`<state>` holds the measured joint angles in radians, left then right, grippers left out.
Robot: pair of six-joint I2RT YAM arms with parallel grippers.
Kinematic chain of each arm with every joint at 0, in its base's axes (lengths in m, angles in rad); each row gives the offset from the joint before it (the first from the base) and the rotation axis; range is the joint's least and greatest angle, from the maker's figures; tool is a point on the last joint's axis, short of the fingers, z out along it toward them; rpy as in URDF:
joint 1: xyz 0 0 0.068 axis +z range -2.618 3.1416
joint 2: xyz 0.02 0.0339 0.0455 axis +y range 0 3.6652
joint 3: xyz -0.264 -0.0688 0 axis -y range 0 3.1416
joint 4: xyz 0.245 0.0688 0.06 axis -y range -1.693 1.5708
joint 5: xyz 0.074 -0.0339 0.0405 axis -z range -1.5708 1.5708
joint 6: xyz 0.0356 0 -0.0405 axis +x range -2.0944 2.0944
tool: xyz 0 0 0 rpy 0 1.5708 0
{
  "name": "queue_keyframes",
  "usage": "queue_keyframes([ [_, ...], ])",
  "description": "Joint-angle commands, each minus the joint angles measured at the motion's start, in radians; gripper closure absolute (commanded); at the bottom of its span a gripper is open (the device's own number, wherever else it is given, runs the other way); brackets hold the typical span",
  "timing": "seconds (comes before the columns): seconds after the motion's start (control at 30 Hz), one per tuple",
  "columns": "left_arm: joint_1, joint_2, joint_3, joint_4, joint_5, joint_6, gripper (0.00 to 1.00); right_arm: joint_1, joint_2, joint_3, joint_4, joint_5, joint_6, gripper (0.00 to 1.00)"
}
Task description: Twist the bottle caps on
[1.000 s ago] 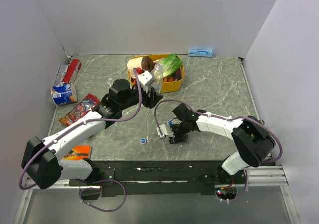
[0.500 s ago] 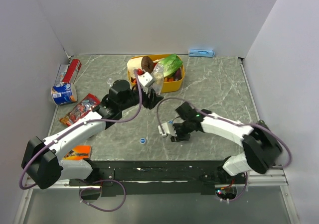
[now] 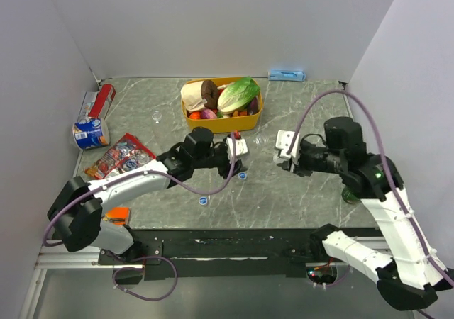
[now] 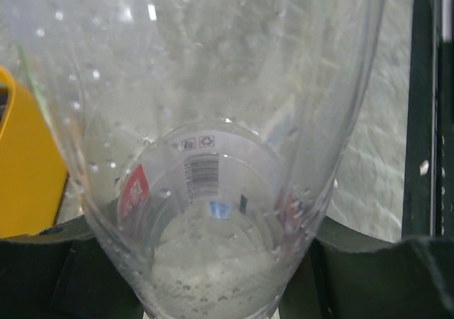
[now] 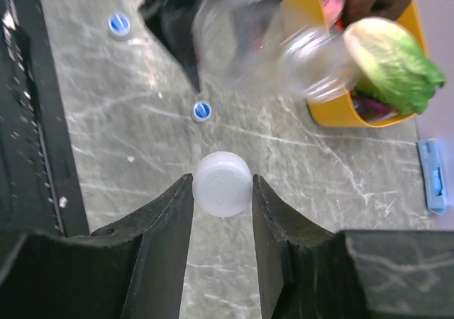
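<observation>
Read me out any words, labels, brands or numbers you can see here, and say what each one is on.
Clear bottle label: a barcode and small recycling-type symbols, no words legible.
Blue caps: pale centre mark, too small to read.
Whitish cap: no print visible.
Snack packet and blue-and-white package: print too blurred to read.

Two blue caps [image 3: 203, 200] [image 3: 242, 176], one whitish cap [image 5: 222, 183], one clear bottle [image 4: 206, 120]

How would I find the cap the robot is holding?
Start at the yellow tub at the table's back. In front and right of it, the right gripper pinches a cap between its fingers. It is whitish, while the two blue caps lie on the table.
</observation>
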<state>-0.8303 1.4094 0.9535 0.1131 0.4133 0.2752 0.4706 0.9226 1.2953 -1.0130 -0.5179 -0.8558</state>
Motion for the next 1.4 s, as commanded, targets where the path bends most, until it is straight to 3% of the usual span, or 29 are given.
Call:
queue_keyframes([
  [0.0,-0.026,-0.010,-0.062,0.005,0.047,0.117,0.99,-0.006,0.027,0.122,-0.119,-0.050,0.113,0.69],
  [0.23,-0.033,-0.085,-0.252,0.184,0.064,0.098,0.99,0.006,0.070,0.165,-0.160,-0.168,0.035,0.67],
  [0.57,-0.050,-0.147,-0.366,0.358,0.085,0.068,0.99,0.149,0.156,0.180,-0.107,-0.117,-0.048,0.64],
  [1.07,-0.056,-0.179,-0.400,0.376,0.091,0.048,0.99,0.189,0.214,0.220,-0.036,-0.126,-0.015,0.63],
  [1.37,-0.055,-0.179,-0.398,0.367,0.087,0.061,0.99,0.146,0.199,0.209,0.002,-0.042,0.043,0.65],
])
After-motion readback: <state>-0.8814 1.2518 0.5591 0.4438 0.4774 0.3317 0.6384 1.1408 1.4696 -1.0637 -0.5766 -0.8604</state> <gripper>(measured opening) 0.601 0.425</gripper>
